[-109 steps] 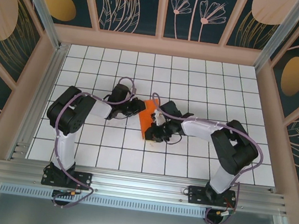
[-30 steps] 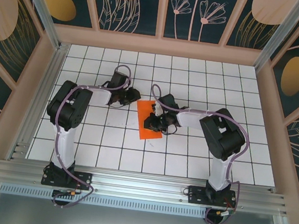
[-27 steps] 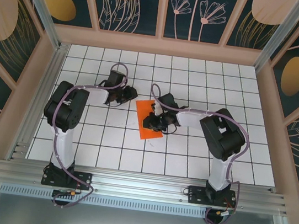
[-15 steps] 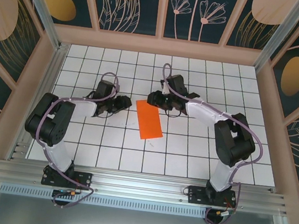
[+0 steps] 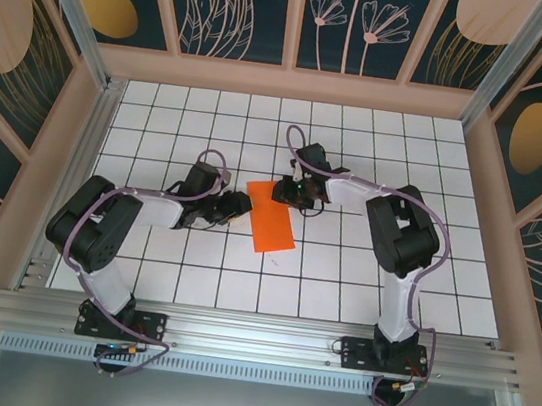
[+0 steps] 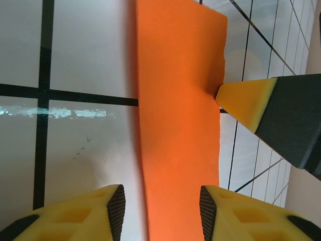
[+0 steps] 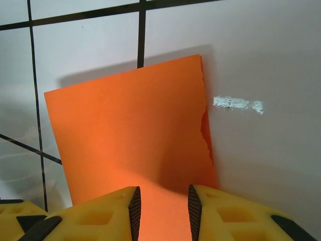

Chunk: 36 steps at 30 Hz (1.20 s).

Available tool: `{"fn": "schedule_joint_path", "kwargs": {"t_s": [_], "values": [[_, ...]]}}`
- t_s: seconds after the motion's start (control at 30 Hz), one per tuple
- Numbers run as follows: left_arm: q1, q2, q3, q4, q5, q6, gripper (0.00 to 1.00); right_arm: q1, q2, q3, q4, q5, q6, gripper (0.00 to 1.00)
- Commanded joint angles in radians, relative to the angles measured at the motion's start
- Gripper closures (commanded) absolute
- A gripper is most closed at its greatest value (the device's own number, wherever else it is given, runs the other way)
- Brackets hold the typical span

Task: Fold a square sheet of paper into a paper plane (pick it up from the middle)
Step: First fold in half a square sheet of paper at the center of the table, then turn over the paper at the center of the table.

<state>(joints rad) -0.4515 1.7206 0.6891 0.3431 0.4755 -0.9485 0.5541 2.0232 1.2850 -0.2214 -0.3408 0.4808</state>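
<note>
A box of patterned wall panels (image 5: 238, 7) closes in the white grid-tiled table (image 5: 342, 274), and inside it are two arms and one sheet. The left arm (image 5: 106, 230) reaches in from the lower left of the top view and the right arm (image 5: 398, 231) from the lower right. The orange sheet of paper (image 5: 270, 221), folded to a narrow rectangle, lies flat at the centre of the frame. In the wrist views it runs up the middle (image 6: 178, 100) and fills the lower centre (image 7: 130, 130).

The left gripper (image 5: 240, 206) sits just beside the sheet's left long edge, released, its yellow pads apart over the paper (image 6: 160, 193). The right gripper (image 5: 288, 190) is at the sheet's upper end, also unclenched, with a narrow gap between its pads (image 7: 160, 196). One of its fingertips (image 6: 246, 103) touches the paper's edge at a small tear (image 7: 204, 128).
</note>
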Motion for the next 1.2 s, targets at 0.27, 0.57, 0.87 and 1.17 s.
{"fn": "schedule_joint_path", "kwargs": {"t_s": [0.27, 0.57, 0.87, 1.17], "values": [[-0.036, 0.094, 0.061, -0.032, 0.017, -0.042, 0.54, -0.044, 0.081, -0.01, -0.009, -0.017, 0.052, 0.67], [-0.056, 0.151, 0.099, 0.025, 0.078, -0.067, 0.54, -0.066, 0.103, -0.056, 0.043, -0.092, 0.099, 0.67], [-0.059, 0.127, 0.018, 0.229, 0.147, -0.137, 0.57, -0.081, 0.102, -0.067, 0.046, -0.093, 0.132, 0.68], [-0.061, 0.043, 0.01, 0.076, 0.064, -0.059, 0.58, -0.082, 0.075, -0.075, 0.071, -0.117, 0.109, 0.68]]}}
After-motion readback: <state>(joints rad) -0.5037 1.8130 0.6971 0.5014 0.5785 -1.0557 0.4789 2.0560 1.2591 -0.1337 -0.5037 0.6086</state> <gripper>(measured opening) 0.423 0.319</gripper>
